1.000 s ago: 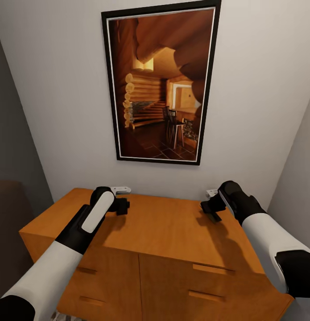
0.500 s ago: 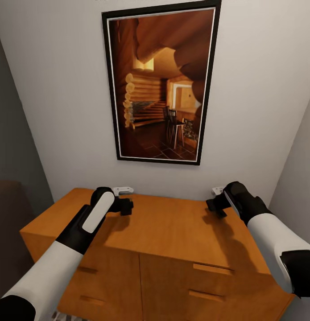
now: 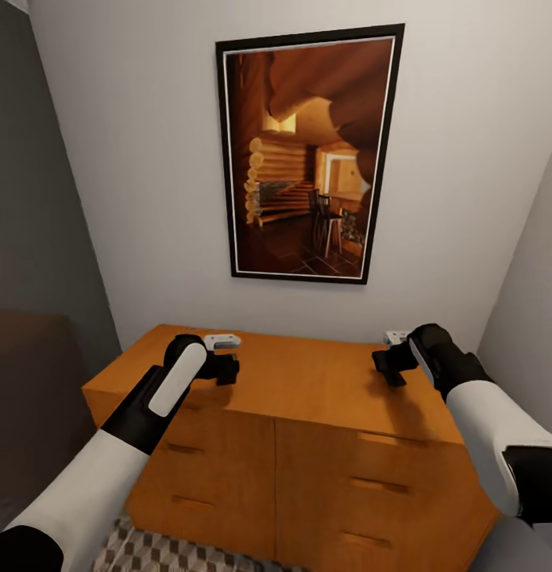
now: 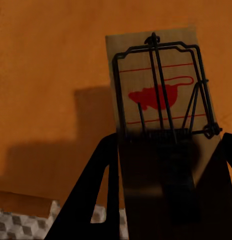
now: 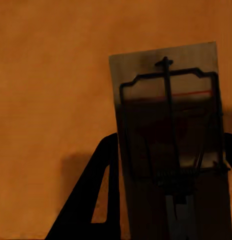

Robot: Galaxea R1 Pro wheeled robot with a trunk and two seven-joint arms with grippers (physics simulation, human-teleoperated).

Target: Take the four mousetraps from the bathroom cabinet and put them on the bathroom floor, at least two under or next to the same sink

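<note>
Left gripper: trap sits between the fingers, pinched at its near end, board sticking out past the tips over the cabinet top. Right gripper: same setup, second trap clamped between its fingers, in shadow. Wrist views show the wire and red mouse mark; in the head view the traps are too small to make out. Left wrist view also catches floor tiles past the cabinet edge. Picture hangs on the far wall.

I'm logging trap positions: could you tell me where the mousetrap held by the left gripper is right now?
The mousetrap sits between the left gripper fingers, held above the cabinet top near its front edge on the left, below the framed picture.
</note>
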